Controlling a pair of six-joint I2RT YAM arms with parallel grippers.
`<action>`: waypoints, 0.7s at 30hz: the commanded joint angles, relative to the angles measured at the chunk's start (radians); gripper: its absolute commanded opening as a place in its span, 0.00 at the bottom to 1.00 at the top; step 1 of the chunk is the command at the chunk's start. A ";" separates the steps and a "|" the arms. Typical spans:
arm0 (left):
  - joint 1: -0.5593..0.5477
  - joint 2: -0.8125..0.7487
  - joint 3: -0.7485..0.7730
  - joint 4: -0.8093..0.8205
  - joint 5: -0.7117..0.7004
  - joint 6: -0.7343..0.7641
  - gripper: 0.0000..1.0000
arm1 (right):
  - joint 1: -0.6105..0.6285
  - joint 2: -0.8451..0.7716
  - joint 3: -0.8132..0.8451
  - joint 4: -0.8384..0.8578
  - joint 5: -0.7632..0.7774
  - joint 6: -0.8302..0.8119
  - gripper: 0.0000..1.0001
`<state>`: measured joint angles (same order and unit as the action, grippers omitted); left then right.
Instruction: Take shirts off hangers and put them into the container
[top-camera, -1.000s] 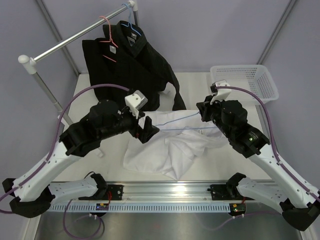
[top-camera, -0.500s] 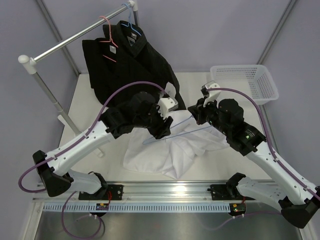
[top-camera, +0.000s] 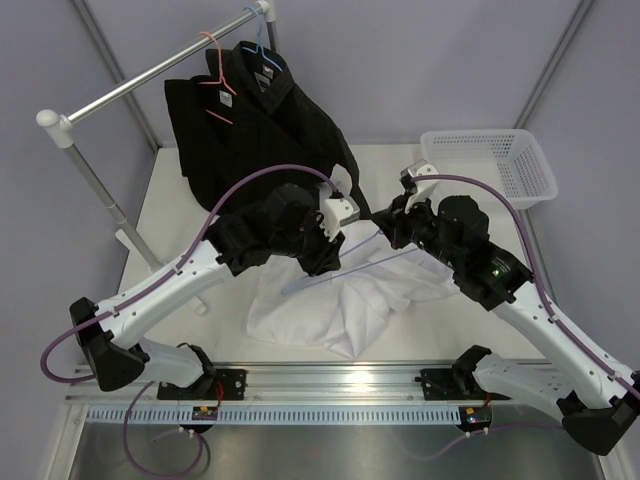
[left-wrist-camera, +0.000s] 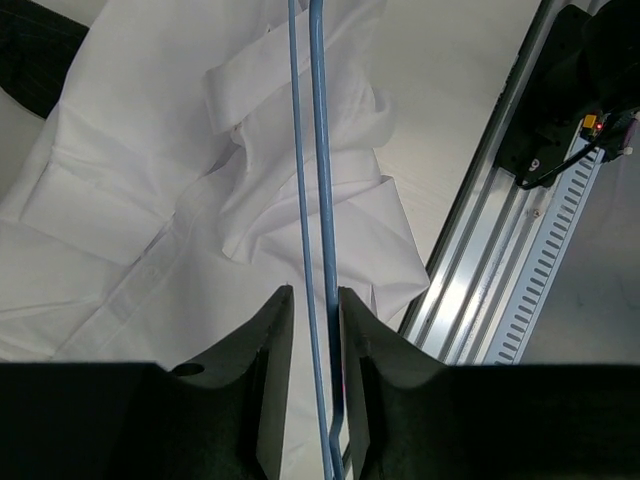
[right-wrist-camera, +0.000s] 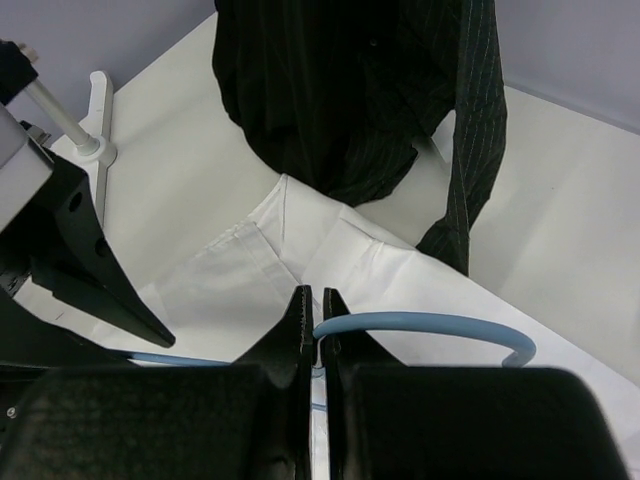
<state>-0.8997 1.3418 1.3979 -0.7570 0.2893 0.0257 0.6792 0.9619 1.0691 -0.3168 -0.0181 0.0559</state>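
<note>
**Bench (top-camera: 395, 165) and rail (top-camera: 150, 77).** The silver rail ran slantwise above the far left corner of the bench.

**Black shirts (top-camera: 260, 140).** These hung from the rail, one on a pink-red hanger (top-camera: 215, 62) and one on a second blue hanger (top-camera: 262, 45). Their tails reached down to the bench surface.

**White shirt (top-camera: 320, 305).** It lay crumpled on the bench near the middle of the near edge, off any hanger and outside the basket.

**Basket (top-camera: 487, 134).** It stood at the far right corner of the bench, well apart from all the shirts.

**Light-blue hanger (top-camera: 340, 275).** It was held above the white shirt, spanning the gap between the two arms.

**Left claw (left-wrist-camera: 314, 300).** Its jaws stood narrow, one on either side of the hanger's two wires. Whether they pinched the wires could not be told.

**Right claw (right-wrist-camera: 312, 300).** Its jaws were closed tight on the hanger just beside its curved hook.
</note>
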 joint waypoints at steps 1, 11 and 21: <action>0.001 -0.007 -0.008 0.025 0.033 0.002 0.26 | 0.011 -0.028 0.052 0.053 -0.020 -0.010 0.00; 0.001 -0.081 -0.046 0.024 -0.022 -0.015 0.00 | 0.011 -0.071 0.022 0.047 -0.016 0.004 0.28; 0.001 -0.263 -0.164 0.022 -0.171 -0.116 0.00 | 0.011 -0.207 0.025 -0.123 -0.063 0.048 0.99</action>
<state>-0.8989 1.1530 1.2621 -0.7643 0.1799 -0.0414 0.6842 0.7906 1.0733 -0.3614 -0.0483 0.0891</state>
